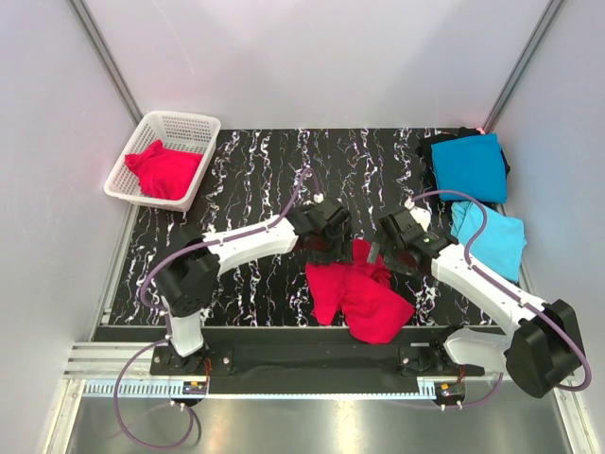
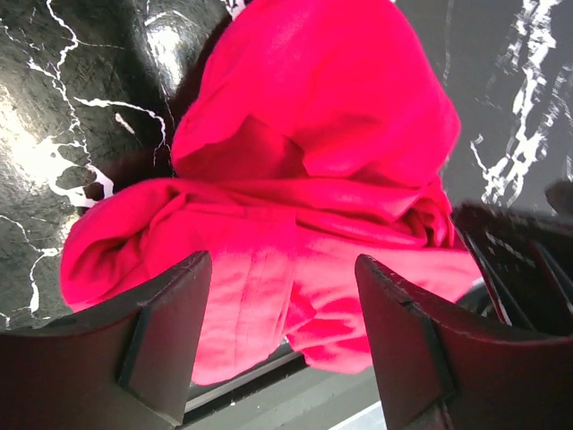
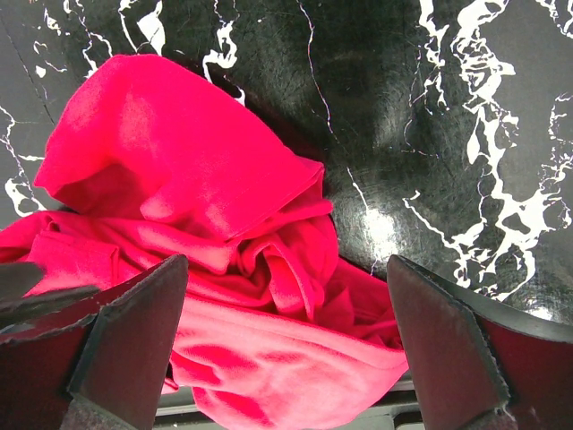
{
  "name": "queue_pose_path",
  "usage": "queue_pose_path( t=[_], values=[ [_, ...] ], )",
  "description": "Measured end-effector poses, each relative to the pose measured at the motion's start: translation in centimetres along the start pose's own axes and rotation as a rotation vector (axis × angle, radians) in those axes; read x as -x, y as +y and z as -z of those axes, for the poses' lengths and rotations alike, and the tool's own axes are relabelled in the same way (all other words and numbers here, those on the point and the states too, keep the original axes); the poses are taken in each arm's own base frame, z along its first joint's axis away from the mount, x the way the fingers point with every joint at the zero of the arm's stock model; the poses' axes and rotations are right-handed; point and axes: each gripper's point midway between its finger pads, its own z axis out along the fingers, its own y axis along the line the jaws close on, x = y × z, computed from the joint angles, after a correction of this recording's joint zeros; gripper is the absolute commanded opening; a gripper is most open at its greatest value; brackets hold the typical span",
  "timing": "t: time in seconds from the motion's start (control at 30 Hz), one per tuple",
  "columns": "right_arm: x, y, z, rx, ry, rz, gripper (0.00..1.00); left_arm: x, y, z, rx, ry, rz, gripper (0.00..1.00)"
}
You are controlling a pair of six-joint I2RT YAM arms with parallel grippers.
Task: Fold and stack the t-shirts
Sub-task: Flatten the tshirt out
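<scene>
A crumpled crimson-red t-shirt (image 1: 364, 293) lies bunched on the black marbled table near the front edge, partly hanging over it. It fills the left wrist view (image 2: 304, 179) and the right wrist view (image 3: 206, 233). My left gripper (image 1: 326, 248) hovers over the shirt's far left part, jaws open and empty. My right gripper (image 1: 389, 257) hovers over its far right part, also open and empty. A teal-blue folded t-shirt (image 1: 470, 165) lies at the back right, a lighter sky-blue one (image 1: 492, 236) just in front of it. Another red t-shirt (image 1: 164, 170) sits in the basket.
A white mesh basket (image 1: 194, 123) stands at the back left corner. White walls close in the table on three sides. The black front rail (image 1: 312, 355) runs between the two arm bases.
</scene>
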Motion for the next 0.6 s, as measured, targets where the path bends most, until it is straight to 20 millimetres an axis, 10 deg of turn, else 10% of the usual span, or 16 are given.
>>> queue_pose_path(
  t=[0.6],
  values=[
    [0.3, -0.1, 0.5, 0.007, -0.017, -0.012, 1.00, -2.0, 1.6, -2.8, 0.185, 0.016, -0.009, 0.40]
  ],
)
